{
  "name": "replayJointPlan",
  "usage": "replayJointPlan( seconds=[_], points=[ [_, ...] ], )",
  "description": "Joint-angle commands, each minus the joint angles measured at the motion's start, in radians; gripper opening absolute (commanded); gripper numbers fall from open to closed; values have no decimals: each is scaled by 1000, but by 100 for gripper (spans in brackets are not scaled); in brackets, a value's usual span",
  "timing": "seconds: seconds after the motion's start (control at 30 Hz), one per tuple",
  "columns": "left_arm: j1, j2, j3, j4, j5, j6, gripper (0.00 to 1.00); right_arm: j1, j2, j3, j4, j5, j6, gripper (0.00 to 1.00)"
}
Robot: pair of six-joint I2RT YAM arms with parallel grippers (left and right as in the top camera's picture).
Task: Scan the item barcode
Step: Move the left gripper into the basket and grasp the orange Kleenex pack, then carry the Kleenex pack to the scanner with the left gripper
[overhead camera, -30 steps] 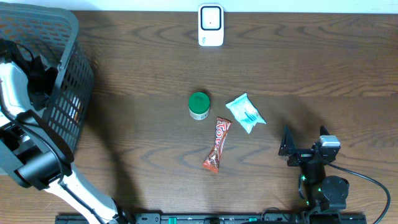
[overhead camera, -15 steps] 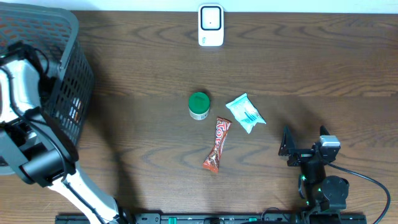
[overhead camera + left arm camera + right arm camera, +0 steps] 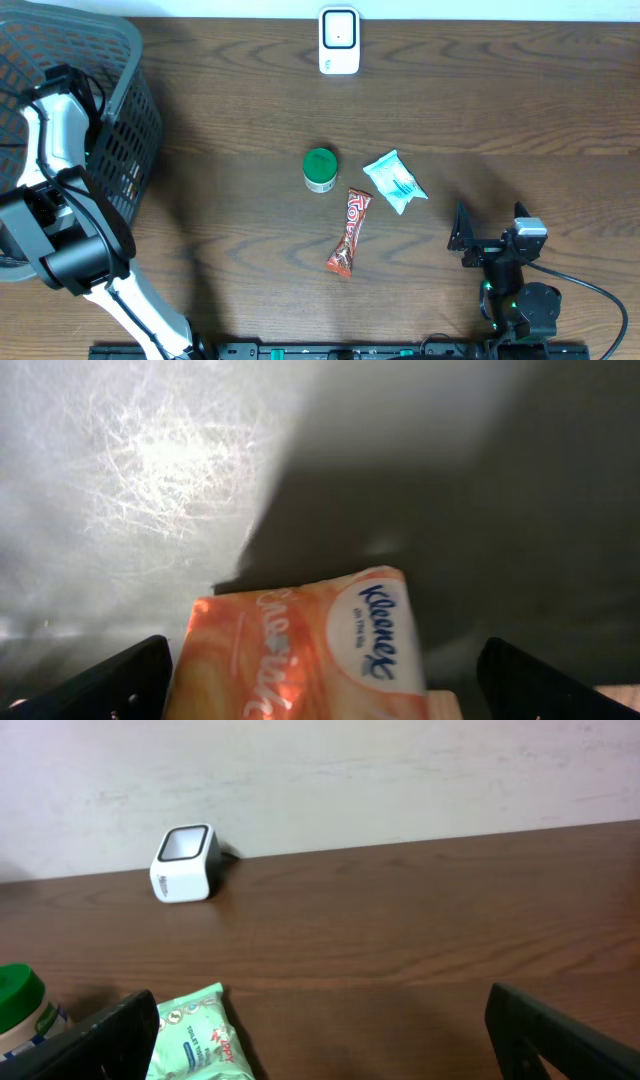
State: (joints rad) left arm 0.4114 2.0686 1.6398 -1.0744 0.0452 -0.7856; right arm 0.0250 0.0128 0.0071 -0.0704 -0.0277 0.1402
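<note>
- Left jaws stand wide apart. Their dark tips sit either side of an orange Kleenex pack [image 3: 305, 655], which lies ungripped on a scratched grey surface.
- Right jaws are spread wide too, well above the counter [image 3: 520, 120] at the near right, gripping nothing.
- The left arm [image 3: 50, 140] reaches down into the dark mesh basket [image 3: 125, 130] at the far left.
- The white scanner [image 3: 339, 41] stands at the far edge, centre.
- Mid-counter lie three items, well apart from the scanner: a green-lidded jar [image 3: 320, 169], a pale wipes packet [image 3: 394, 181] just to its right, and a red candy bar [image 3: 349, 232] — nearer, just below both.
</note>
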Motion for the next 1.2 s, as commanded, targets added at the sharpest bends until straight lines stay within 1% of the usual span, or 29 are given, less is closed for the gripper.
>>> replayJointPlan(
  seconds=[0.0,0.23,0.3,0.37,0.4,0.47,0.53,0.57,0.77,0.83,1.0,1.17],
  points=[
    [-4,-3,-36,-9,-12,-25,98,8,-3,-2,-3,3,1,99],
    [-4,-3,-47,-16,-12,-32,98,8,-3,-2,-3,3,1,99],
    [-4,-3,-47,-16,-13,-32,100,8,-3,-2,-3,3,1,99],
    [-4,-3,-47,-16,-13,-32,89,8,-3,-2,-3,3,1,99],
    [-4,-3,-47,-16,-13,-32,81,8,-3,-2,-3,3,1,99],
    [-4,-3,-47,-16,-12,-32,55,8,-3,-2,-3,3,1,99],
    [-4,-3,-46,-16,-12,-32,43,8,-3,-2,-3,3,1,99],
    [-2,-4,-44,-16,-12,-30,41,8,-3,-2,-3,3,1,99],
    [47,-37,35,-39,13,-14,41,8,-3,-2,-3,3,1,99],
    [67,-68,85,-47,37,16,41,8,-3,-2,-3,3,1,99],
    [104,-201,200,-58,48,33,41,8,-3,-2,-3,3,1,99],
    [95,-386,255,-51,56,35,41,8,-3,-2,-3,3,1,99]
  ],
)
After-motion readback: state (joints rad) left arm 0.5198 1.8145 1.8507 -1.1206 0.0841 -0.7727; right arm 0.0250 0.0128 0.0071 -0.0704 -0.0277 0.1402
